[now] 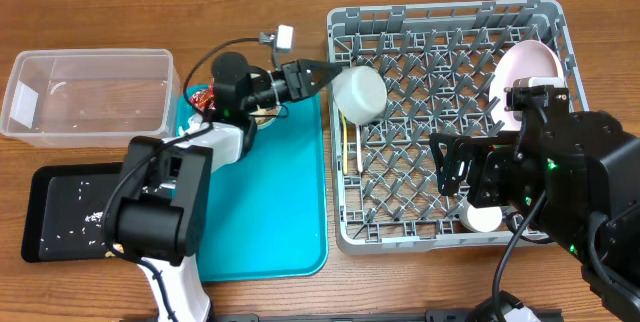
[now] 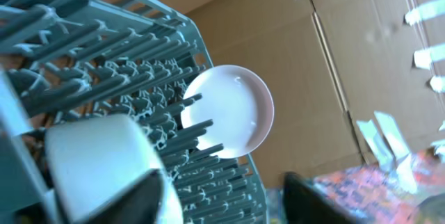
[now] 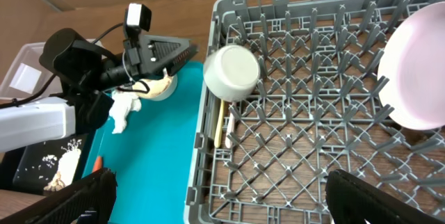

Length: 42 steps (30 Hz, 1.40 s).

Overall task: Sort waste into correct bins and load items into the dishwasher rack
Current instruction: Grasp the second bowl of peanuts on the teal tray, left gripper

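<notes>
Grey plastic pegs along the left wall of the rack [image 1: 440,9] are being leaned on by a white bowl [image 1: 358,94], which is being propped at a tilt just inside that wall. The left gripper [image 1: 322,74] is being held just outside the same wall, pointed at the bowl. In the left wrist view its fingers [image 2: 142,200] are being shown partly spread, with nothing between them. One finger is being pressed against or kept just beside the bowl, and which of these it is cannot be told.

The right gripper [image 3: 221,177] is being held over the middle of the rack with its jaws spread wide and nothing gripped.

A pink plate [image 1: 525,70] is being stood on edge among the pegs at the rack's far right corner. A second bowl [image 1: 482,218] is being partly hidden by the right arm at the rack's near right corner. Yellow cutlery [image 1: 346,142] is being kept inside the rack along its left wall, near the white bowl.

Left of the rack, a teal tray [image 1: 290,202] is being carried by the wooden worktop [image 1: 420,282]. A red wrapper [image 1: 200,97] is being shown at that tray's far corner, well apart from the rack.
</notes>
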Each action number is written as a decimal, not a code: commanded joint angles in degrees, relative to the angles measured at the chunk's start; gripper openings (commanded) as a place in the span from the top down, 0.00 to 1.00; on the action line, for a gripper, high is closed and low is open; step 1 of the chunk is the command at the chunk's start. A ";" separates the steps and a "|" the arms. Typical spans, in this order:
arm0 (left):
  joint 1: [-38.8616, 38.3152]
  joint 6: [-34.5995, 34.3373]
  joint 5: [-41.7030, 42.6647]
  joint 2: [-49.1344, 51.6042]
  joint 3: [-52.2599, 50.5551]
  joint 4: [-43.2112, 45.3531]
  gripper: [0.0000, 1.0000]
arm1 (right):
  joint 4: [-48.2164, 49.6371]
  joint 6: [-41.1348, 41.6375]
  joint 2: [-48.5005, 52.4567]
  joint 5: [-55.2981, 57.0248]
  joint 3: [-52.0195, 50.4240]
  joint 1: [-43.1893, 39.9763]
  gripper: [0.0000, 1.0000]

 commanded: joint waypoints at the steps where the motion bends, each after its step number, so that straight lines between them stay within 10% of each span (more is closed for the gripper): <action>1: 1.79 -0.28 4.76 0.72 -0.52 -1.33 0.00 | 0.37 0.33 -0.37 0.61 0.87 -0.22 0.00; 18: 5.22 3.98 8.39 -15.56 -0.52 -12.68 0.00 | 0.35 0.35 -0.37 0.35 0.87 -0.22 0.00; 23: 4.79 24.06 -19.21 -28.04 -0.39 -56.87 0.00 | 0.57 0.35 -0.37 0.35 0.87 -0.22 0.00; 28: 3.67 36.17 -45.51 -36.41 -0.31 -80.96 0.00 | 0.63 0.35 -0.37 0.35 0.87 -0.22 0.00; 35: 3.72 45.81 -50.10 -41.48 -0.31 -86.66 0.00 | 1.22 0.35 -0.37 0.35 0.87 -0.22 0.00; 42: 3.13 56.19 -49.72 -37.33 1.40 -84.78 0.23 | 1.20 0.35 -0.37 0.35 0.87 -0.22 0.00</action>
